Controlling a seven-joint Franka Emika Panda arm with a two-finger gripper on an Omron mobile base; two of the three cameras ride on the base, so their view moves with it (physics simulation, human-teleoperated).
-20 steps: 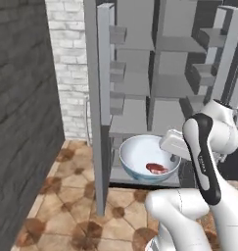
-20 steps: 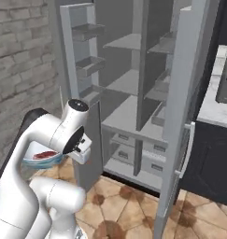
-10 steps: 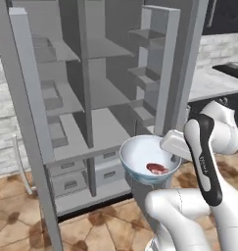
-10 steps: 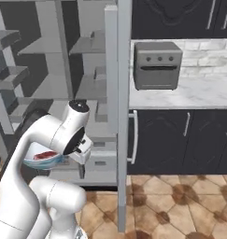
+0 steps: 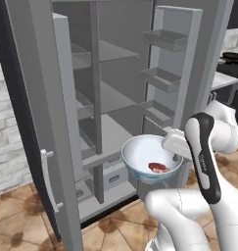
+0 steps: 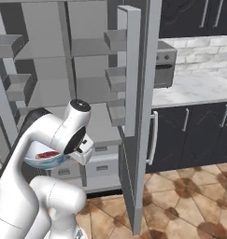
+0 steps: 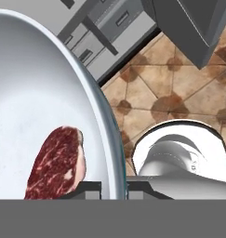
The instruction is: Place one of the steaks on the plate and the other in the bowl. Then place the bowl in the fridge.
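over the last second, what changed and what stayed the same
The base turned, so both base views swept across the open fridge; its shelves now sit straight ahead, and the counter with the oven came into the right base view. Nothing was picked up or let go. The end effector stays clamped on the rim of the bowl, with the steak inside.

Kitchen: open fridge [image 5: 106, 122], oven [image 6: 164, 63], counter [image 6: 199, 88]
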